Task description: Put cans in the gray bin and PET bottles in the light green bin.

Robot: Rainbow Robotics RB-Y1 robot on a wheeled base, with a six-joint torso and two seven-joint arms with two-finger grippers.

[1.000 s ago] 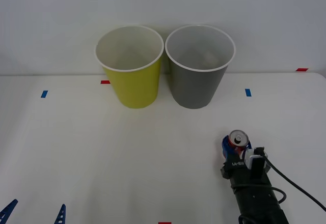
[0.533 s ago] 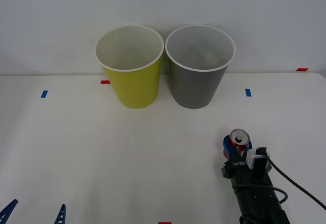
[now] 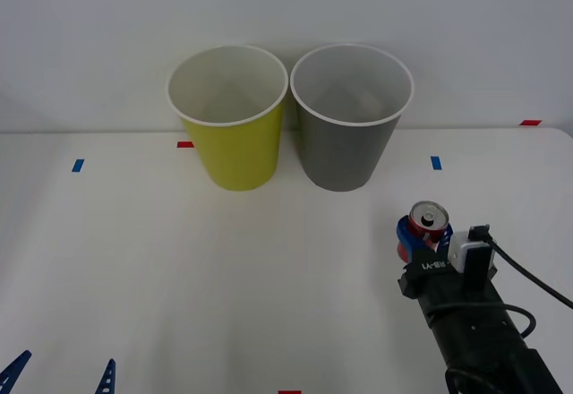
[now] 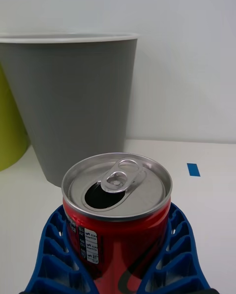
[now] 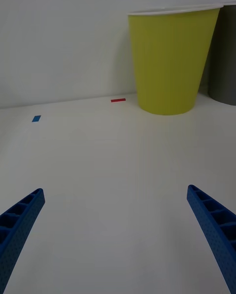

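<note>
A small red can (image 3: 427, 223) with a silver top and pull tab sits upright in my right gripper (image 3: 423, 235), whose blue ribbed fingers (image 4: 51, 254) are shut on its sides; the can (image 4: 118, 210) is held above the table at the front right. The gray bin (image 3: 350, 116) stands at the back, with the same gray bin (image 4: 73, 112) looming just beyond the can in the right wrist view. The light green bin (image 3: 229, 116) stands to its left, touching it. My left gripper (image 3: 61, 374) is parked open at the front left, far from the light green bin (image 5: 171, 60).
Small blue tape marks (image 3: 77, 165) and red tape marks (image 3: 184, 144) lie on the white table (image 3: 179, 260). A black cable (image 3: 528, 278) trails from the right wrist. A white wall rises right behind the bins.
My right gripper has lifted the can and carried it a little up and to the right. The left arm and both bins have stayed still.
</note>
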